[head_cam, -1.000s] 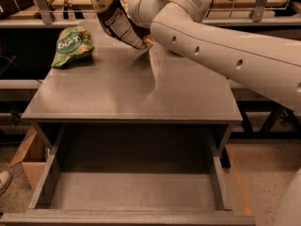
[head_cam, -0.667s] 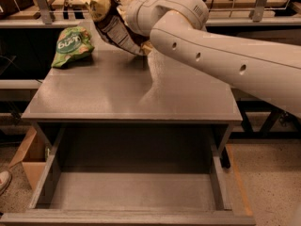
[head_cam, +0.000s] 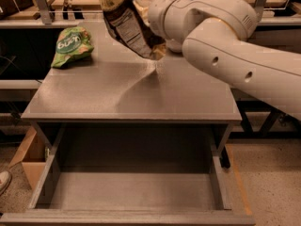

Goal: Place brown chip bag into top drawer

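The brown chip bag (head_cam: pixel 126 26), crumpled with a tan top and grey printed back, hangs in the air above the back of the grey cabinet top (head_cam: pixel 136 91). My gripper (head_cam: pixel 141 6) is shut on its upper part, at the end of the big white arm (head_cam: pixel 221 36) reaching in from the right; the bag hides most of the fingers. The top drawer (head_cam: pixel 44 185) is pulled open below the cabinet's front edge and nothing lies in it.
A green chip bag (head_cam: pixel 70 46) lies at the back left of the cabinet top. A cardboard box (head_cam: pixel 28 159) and a shoe tip (head_cam: pixel 3 180) are on the floor to the left of the drawer. Benches stand behind.
The arm has swung slightly right and toward the front, carrying the brown bag with it. The green bag and drawer have not moved.
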Controlling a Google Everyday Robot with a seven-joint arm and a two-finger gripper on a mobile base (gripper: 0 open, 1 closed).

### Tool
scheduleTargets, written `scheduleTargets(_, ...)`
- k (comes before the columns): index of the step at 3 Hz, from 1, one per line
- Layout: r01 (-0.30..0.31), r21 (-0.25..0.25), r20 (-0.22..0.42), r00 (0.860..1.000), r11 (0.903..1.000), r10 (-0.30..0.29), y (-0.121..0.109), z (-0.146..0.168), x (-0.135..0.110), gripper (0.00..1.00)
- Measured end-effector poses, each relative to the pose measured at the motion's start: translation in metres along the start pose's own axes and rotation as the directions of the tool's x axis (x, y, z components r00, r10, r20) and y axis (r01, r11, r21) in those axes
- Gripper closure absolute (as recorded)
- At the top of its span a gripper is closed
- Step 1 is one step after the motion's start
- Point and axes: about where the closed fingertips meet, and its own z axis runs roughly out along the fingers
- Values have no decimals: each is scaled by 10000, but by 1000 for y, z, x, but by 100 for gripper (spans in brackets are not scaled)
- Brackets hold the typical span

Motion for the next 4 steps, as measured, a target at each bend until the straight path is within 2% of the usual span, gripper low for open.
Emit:
scheduleTargets(1, 66, 657, 368, 9993, 9978, -90, -22, -59, -24, 100)
scheduleTargets(2, 66, 656, 369, 9993, 9978, -90, -22, -59, -25, 100)
scheduleTargets(3, -141, 165, 580, 9982, 9998, 131, 9, -66, -27, 100)
scheduleTargets(4, -508, -371, 1077, 9927, 9980, 545, 42, -102, -34, 100)
